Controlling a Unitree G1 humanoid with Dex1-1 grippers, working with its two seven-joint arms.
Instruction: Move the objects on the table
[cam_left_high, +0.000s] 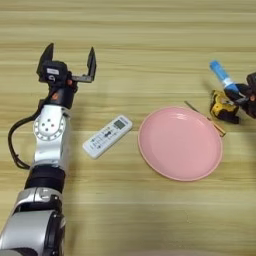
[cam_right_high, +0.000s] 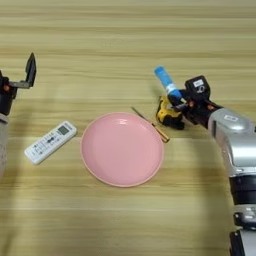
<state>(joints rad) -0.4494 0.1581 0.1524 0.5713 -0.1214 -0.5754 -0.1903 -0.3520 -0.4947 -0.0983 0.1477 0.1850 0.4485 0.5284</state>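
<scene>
Pink plate (cam_right_high: 122, 149) mid-table; right gripper (cam_right_high: 176, 100) clamped on the blue tube (cam_right_high: 167, 83).
One tape measure (cam_right_high: 167, 114) and one screwdriver (cam_right_high: 150, 123) lie at the plate's right rim, one remote (cam_left_high: 107, 136) just left of it. Left gripper (cam_left_high: 70, 62) hovers with fingers spread, toward the table's (cam_left_high: 150, 30) left edge; bare wood along far and near edges.

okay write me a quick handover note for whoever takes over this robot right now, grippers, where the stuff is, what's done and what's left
Left gripper: open, empty, over bare table beyond the remote.
Right gripper: shut on the lower end of the blue tube, right above the tape measure.
Pink plate: centre of the table, nothing on it.
Screwdriver: lying along the plate's right rim, beside the tape measure.
Done: tube gripped.
Left: tube not yet set down; remote, tape measure, screwdriver and plate untouched.
</scene>
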